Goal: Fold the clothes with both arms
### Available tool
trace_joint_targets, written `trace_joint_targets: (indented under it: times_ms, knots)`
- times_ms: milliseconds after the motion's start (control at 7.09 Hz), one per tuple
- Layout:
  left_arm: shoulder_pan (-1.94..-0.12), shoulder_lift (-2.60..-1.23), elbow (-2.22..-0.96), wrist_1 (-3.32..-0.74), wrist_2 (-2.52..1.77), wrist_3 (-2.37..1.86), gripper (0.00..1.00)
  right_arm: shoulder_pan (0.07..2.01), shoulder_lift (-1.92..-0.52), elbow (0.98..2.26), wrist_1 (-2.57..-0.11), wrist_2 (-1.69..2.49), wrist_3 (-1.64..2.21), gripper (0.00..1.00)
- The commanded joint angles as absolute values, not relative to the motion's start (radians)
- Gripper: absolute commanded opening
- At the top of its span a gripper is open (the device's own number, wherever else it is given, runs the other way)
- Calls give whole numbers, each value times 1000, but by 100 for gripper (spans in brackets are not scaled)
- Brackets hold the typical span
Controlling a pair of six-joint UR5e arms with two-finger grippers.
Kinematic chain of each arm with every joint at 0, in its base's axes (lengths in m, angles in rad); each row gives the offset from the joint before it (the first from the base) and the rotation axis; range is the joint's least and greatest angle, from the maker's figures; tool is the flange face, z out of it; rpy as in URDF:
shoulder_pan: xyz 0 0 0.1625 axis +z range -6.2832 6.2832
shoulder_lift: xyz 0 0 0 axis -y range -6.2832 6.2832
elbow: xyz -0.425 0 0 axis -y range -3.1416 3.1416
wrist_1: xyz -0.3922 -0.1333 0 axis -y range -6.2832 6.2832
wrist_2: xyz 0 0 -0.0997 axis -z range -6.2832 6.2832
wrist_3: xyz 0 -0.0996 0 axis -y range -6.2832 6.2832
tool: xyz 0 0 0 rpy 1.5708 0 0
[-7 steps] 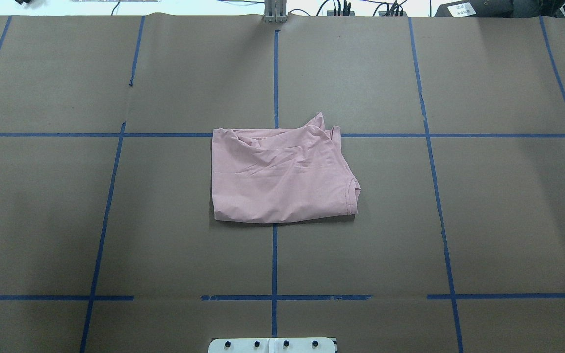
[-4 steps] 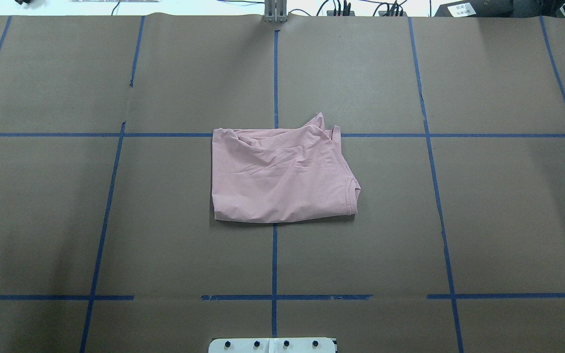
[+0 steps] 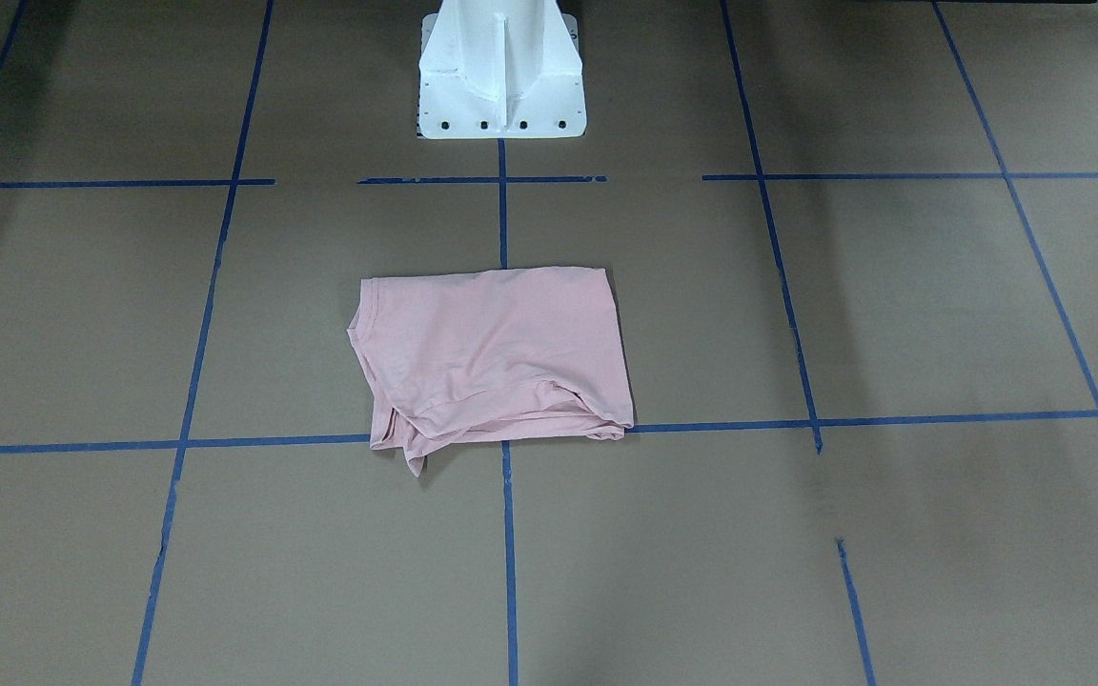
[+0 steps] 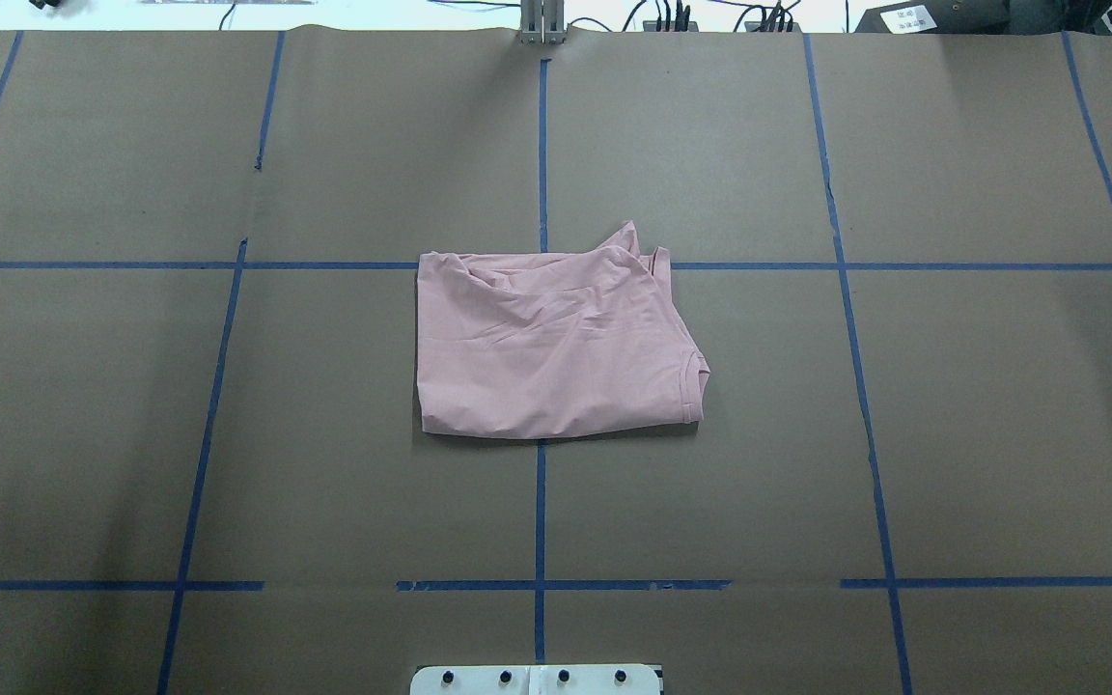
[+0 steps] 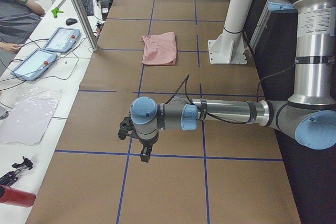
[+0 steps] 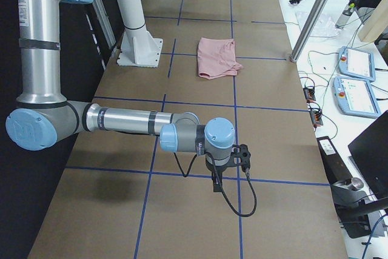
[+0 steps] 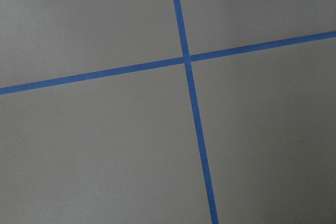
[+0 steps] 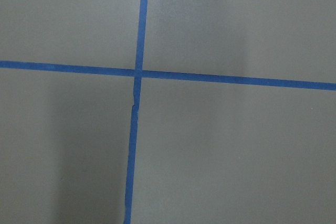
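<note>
1. Since nothing budges in the overhead view over the last second, the shirt (image 4: 556,347) lies exactly as it did and no arm comes near it. My guess is that the folding is done, or at least paused.
2. Left gripper (image 5: 144,153) hangs over bare table (image 4: 228,434) toward the left end, and right gripper (image 6: 216,183) does the same toward the right end. Both are well apart from the shirt. Only the side cameras catch them, so I can't tell how far the jaws are open. I see no cloth hanging from either.
3. Shirt sits mid-table, a bit out from the pedestal (image 3: 501,76), right over a crossing of the blue tape (image 4: 542,512).
4. Looks-wise it's a pale pink, rough rectangle. The near and left edges are pretty tidy, and a short stitched hem shows at the right edge. The far edge is rumpled, with layers showing and one corner poking out at the far right. No print shows.
</note>
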State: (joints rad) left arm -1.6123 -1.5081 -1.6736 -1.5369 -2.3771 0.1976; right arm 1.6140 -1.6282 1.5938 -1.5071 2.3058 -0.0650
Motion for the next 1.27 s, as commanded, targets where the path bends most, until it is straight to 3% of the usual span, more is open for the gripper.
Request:
trace_joint_targets:
  times_ms: [0, 1128]
  knots:
    - [-1614, -1523, -1677, -1534, -2375, 190, 100, 1611, -1647, 1600, -1505, 2275, -64, 100]
    - [-1611, -1523, -1678, -1534, -2362, 192, 100, 1611, -1643, 1609, -1500, 2290, -64, 100]
